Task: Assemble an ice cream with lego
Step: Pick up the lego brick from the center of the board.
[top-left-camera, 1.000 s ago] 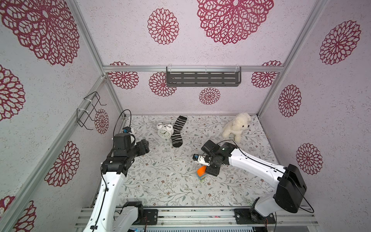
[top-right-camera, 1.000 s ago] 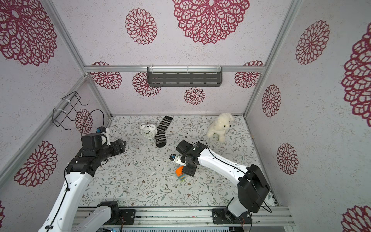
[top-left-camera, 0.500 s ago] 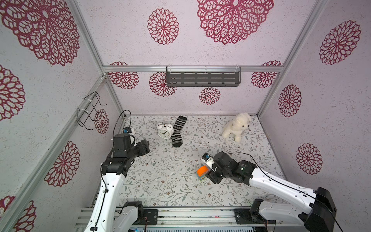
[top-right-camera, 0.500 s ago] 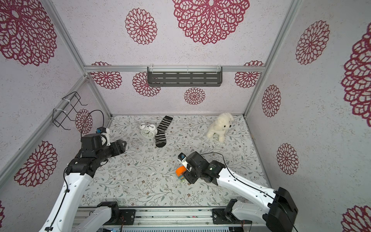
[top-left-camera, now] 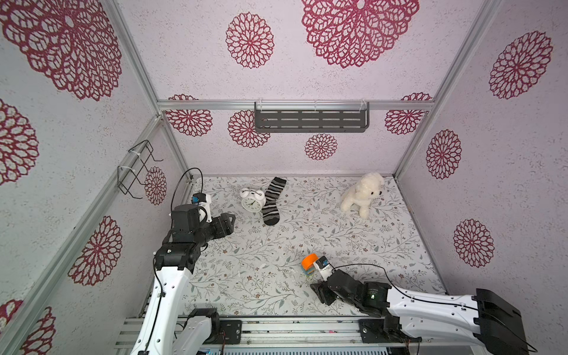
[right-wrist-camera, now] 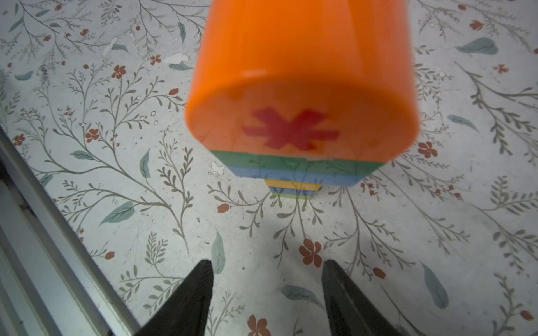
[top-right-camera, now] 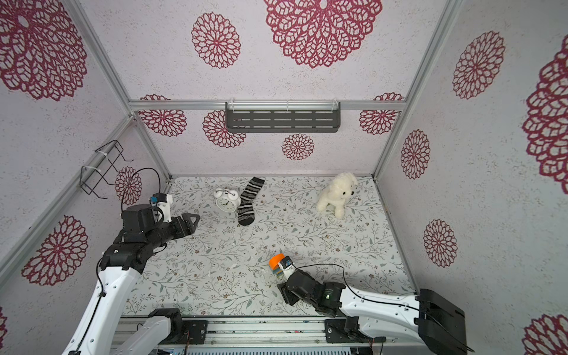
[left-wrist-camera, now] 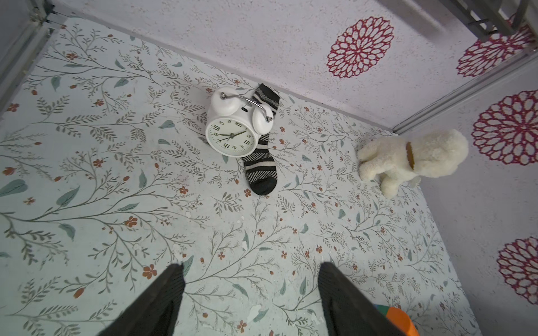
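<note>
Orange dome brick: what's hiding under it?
Under the orange dome sit a wide dark green brick, a light-blue brick, then a narrow yellow, blue and lime stem. How they join is covered.

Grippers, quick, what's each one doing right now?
Left gripper: open, holding nothing.
Right gripper: open, holding nothing; the ice cream stands free in front of it.

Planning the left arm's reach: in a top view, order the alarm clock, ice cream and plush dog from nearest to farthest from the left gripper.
1. alarm clock, just beyond the left gripper
2. ice cream, front centre
3. plush dog, back right corner
</note>
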